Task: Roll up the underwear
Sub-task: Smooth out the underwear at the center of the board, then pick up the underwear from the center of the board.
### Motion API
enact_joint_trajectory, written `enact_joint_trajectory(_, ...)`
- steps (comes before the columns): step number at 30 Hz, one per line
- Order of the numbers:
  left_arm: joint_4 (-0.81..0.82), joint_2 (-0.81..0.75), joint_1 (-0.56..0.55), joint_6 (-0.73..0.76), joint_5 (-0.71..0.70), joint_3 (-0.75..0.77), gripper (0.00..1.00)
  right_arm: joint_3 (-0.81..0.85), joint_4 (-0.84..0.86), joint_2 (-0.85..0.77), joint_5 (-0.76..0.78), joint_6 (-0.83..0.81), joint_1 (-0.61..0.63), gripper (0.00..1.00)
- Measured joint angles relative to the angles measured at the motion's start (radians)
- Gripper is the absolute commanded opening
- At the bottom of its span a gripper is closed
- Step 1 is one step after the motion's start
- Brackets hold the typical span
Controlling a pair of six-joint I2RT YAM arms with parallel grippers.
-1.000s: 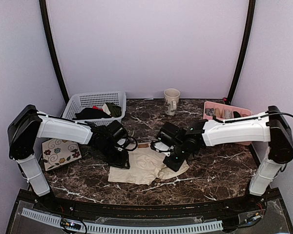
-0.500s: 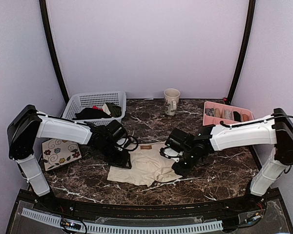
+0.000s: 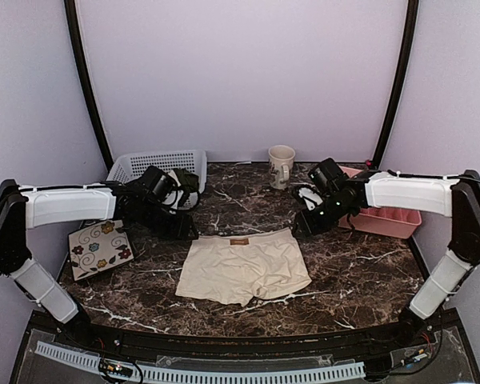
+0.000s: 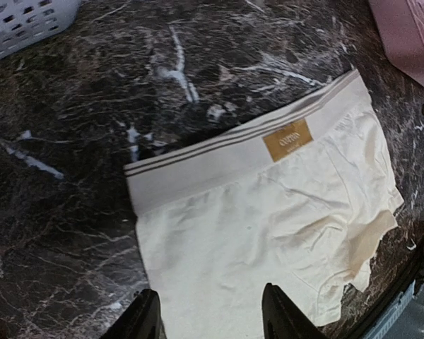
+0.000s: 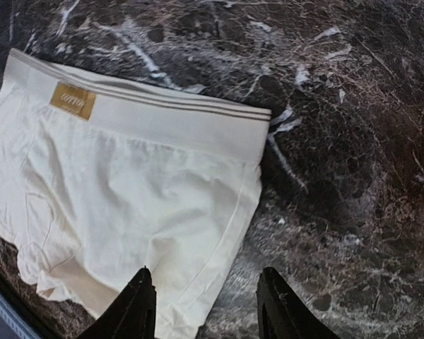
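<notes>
- The underwear (image 3: 244, 268) lies spread flat on the dark marble bench (image 3: 360, 280), about midway between your two arms.
- Its waistband faces the far side, with a gold-brown label (image 3: 239, 241) at the middle. The leg openings face the near edge.
- Your left claw (image 3: 180, 228) is near the far-left corner of the waistband. In the left wrist view its fingers (image 4: 145, 314) stand apart with nothing gripped between them.
- Your right claw (image 3: 302, 224) is near the far-right corner of the waistband. In the right wrist view its fingers (image 5: 138, 300) are likewise spread and hold nothing.
- Both claws are raised a little above the bench.
- A white basket (image 3: 136, 166) with dark garments (image 3: 156, 186) in it stands at the far left.
- A floral tile (image 3: 100, 248) lies left of the underwear, apart from it.
- A cream mug (image 3: 282, 164) stands upright at the far centre.
- A pink tray (image 3: 388, 220) sits at the far right, behind your right arm.
</notes>
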Motion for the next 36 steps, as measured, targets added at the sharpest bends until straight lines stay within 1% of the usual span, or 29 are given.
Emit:
enact_joint_trajectory(3, -0.017, 0.057, 0.058, 0.019, -0.021, 0.005, 0.49, 0.049, 0.012, 0.124, -0.002, 0.008, -0.054, 0.48)
enact_joint_trajectory(9, -0.029, 0.16, 0.103, 0.052, -0.02, 0.015, 0.47, 0.114, 0.02, 0.254, -0.015, 0.008, -0.105, 0.47)
enact_joint_trajectory(17, -0.013, 0.264, 0.13, 0.083, 0.001, 0.099, 0.46, 0.22, 0.044, 0.35, -0.055, 0.0, -0.113, 0.47)
enact_joint_trajectory(22, 0.02, 0.302, 0.135, 0.084, 0.047, 0.107, 0.45, 0.223, 0.046, 0.389, -0.091, -0.01, -0.112, 0.46)
enact_joint_trajectory(26, 0.055, 0.317, 0.135, 0.082, 0.088, 0.108, 0.41, 0.224, 0.063, 0.398, -0.116, -0.015, -0.112, 0.42)
enact_joint_trajectory(28, 0.069, 0.324, 0.135, 0.079, 0.104, 0.109, 0.39, 0.224, 0.068, 0.401, -0.128, -0.014, -0.112, 0.38)
enact_joint_trajectory(31, 0.089, 0.334, 0.133, 0.077, 0.126, 0.109, 0.31, 0.224, 0.082, 0.408, -0.147, -0.01, -0.112, 0.25)
enact_joint_trajectory(32, 0.094, 0.336, 0.131, 0.074, 0.129, 0.11, 0.27, 0.224, 0.087, 0.411, -0.154, -0.013, -0.112, 0.18)
enact_joint_trajectory(34, 0.105, 0.344, 0.126, 0.068, 0.135, 0.111, 0.13, 0.225, 0.096, 0.418, -0.168, -0.007, -0.112, 0.03)
enact_joint_trajectory(35, 0.111, 0.348, 0.122, 0.064, 0.137, 0.113, 0.07, 0.227, 0.097, 0.422, -0.173, -0.005, -0.111, 0.0)
enact_joint_trajectory(36, 0.112, 0.354, 0.118, 0.06, 0.139, 0.115, 0.01, 0.227, 0.098, 0.425, -0.179, -0.006, -0.111, 0.0)
